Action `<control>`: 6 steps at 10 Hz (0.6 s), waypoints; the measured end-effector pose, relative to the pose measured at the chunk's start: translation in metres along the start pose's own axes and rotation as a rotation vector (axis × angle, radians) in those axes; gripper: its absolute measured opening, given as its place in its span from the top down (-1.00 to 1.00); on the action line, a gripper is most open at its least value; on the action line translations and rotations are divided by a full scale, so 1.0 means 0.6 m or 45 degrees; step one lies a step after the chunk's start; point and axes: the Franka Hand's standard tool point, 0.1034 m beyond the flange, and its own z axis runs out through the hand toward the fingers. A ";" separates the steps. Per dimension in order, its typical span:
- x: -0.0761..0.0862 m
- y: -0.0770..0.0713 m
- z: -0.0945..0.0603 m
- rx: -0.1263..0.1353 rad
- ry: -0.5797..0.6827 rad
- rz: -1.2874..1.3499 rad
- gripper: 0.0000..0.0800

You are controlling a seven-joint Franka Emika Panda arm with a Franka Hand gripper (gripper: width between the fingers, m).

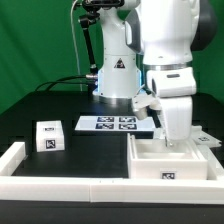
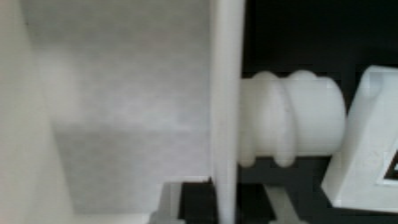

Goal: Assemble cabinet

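Observation:
The cabinet's white box-shaped body [image 1: 168, 160] lies at the exterior view's right, with a tag on its front face. My gripper [image 1: 172, 138] reaches straight down into it. In the wrist view my gripper [image 2: 226, 192] stands with one dark finger [image 2: 187, 203] on each side of a thin upright white wall of the cabinet [image 2: 224, 90], pressed against it. A ribbed white knob [image 2: 285, 118] sticks out from that wall, next to a tagged white part [image 2: 368, 130]. A small white tagged block [image 1: 47, 137] stands alone at the exterior view's left.
The marker board [image 1: 112, 123] lies flat behind, by the arm's base [image 1: 112, 75]. A long low white border rail [image 1: 60, 182] runs along the front and up the exterior view's left side. Green curtains close off the back.

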 end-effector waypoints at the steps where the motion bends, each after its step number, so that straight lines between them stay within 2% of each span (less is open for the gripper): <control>1: 0.012 0.004 0.001 0.003 0.000 -0.012 0.91; 4: 0.020 0.002 0.001 0.007 0.002 -0.010 0.91; 6: 0.016 0.001 0.002 0.009 0.002 -0.005 0.91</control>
